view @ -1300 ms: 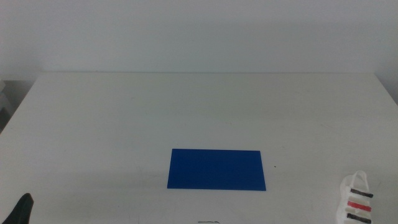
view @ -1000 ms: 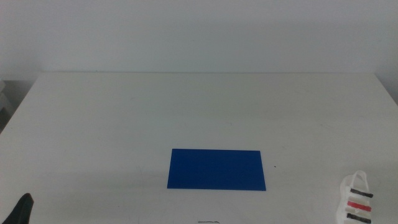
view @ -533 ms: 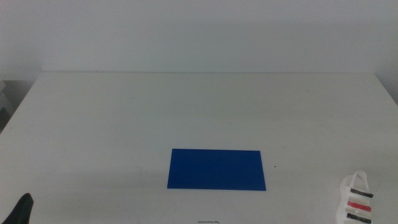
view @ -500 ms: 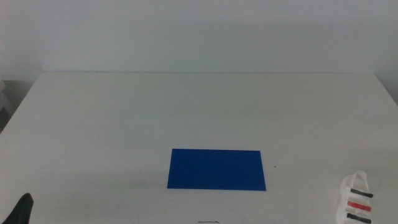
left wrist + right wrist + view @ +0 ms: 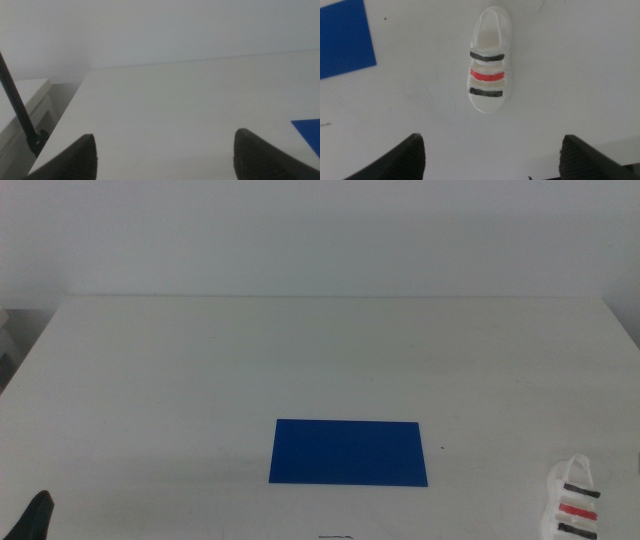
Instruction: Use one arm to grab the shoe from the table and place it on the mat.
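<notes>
A lab-like test bench: bare white table (image 5: 300, 360) against a plain white wall (image 5: 320, 230).

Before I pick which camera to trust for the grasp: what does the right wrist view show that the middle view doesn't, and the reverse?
Only the right wrist view shows the whole shoe, heel loop to toe, with the open right pincer above the table near it. Only the middle view shows the full blue mat, the table's far edge and the waiting left pincer at the bottom-left corner. Both show shoe, mat and table, with the shoe off the mat.
</notes>
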`<state>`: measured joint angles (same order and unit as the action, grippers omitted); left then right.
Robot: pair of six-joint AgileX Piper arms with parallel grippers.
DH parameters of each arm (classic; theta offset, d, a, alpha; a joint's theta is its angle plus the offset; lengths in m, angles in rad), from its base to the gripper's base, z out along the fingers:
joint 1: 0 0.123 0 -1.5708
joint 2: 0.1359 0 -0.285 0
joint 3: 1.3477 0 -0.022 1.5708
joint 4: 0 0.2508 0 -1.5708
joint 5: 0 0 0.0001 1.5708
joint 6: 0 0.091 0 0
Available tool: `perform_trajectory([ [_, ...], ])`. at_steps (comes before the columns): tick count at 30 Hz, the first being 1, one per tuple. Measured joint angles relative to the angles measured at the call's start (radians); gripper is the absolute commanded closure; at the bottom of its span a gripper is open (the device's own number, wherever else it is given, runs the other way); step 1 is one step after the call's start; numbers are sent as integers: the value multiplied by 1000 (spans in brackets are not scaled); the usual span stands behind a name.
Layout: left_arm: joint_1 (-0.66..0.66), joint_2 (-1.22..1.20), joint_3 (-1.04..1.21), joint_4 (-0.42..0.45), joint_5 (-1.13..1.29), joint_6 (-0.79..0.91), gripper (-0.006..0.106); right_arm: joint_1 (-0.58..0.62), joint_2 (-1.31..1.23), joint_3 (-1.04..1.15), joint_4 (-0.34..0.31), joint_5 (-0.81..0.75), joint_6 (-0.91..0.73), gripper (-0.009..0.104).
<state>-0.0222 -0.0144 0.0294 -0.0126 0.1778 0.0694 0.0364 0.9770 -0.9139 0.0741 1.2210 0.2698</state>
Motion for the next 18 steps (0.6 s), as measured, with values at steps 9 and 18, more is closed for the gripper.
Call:
perform_trajectory([
  [9,0,0,0,0,0,0,7,23,242,-46,-46,-73,212,20],
  [18,0,0,0,0,0,0,7,96,441,-48,-74,-181,231,20],
])
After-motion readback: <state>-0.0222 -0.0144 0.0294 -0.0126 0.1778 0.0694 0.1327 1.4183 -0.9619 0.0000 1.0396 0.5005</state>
